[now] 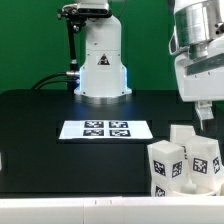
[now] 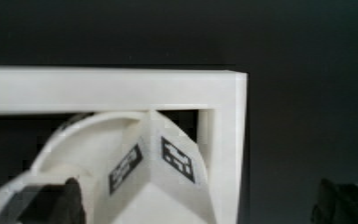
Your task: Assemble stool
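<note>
Legs point(image 1: 186, 160) look like white matt plastic, smooth, with printed black-and-white tags; surface point(image 1: 40, 130) is black and matt; marker board point(image 1: 106, 129) looks thin, flat, paper-like; seat point(image 2: 87, 165) smooth white plastic.

No words, brand names or numbers can be read anywhere. The only signs are a triangular warning label on the front of the white robot base and black-and-white square marker tags. A group of them is printed on the marker board point(image 1: 106, 129), lying flat on the dark surface point(image 1: 40, 125) in front of the robot base point(image 1: 101, 60). More tags stand on the faces of the white stool legs point(image 1: 186, 162), grouped at the near right of the exterior view. In the wrist view, two tags show on the angled faces of a leg point(image 2: 155, 160) under a white frame piece point(image 2: 114, 90). All patterns are too small or blurred to decode.
</note>
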You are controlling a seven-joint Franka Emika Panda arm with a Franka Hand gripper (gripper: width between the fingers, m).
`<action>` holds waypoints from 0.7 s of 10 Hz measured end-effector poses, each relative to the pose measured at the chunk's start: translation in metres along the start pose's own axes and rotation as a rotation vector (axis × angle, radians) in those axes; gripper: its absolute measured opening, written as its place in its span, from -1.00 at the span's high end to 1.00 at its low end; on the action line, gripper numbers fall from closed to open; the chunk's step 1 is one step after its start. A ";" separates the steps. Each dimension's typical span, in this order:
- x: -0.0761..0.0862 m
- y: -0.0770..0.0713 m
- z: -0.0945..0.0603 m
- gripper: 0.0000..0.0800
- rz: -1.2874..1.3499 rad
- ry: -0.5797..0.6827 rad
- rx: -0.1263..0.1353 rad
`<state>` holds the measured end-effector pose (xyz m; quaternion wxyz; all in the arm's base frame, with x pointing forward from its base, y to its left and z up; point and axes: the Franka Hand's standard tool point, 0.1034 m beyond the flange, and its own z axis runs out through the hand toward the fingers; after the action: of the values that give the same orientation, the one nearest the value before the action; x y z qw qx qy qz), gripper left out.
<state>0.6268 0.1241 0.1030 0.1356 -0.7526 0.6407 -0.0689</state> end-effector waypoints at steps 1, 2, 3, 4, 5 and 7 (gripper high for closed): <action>0.001 0.000 0.000 -0.62 -0.064 0.002 -0.001; 0.001 0.000 0.000 -0.62 -0.140 0.001 -0.008; 0.000 -0.002 -0.004 -0.62 -0.343 -0.010 -0.040; -0.001 -0.004 -0.007 -0.62 -0.526 -0.024 -0.071; -0.005 -0.005 -0.008 -0.62 -0.710 -0.037 -0.106; -0.007 -0.006 -0.006 -0.62 -0.863 0.005 -0.064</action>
<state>0.6296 0.1313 0.1109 0.0696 -0.9552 0.2693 -0.1011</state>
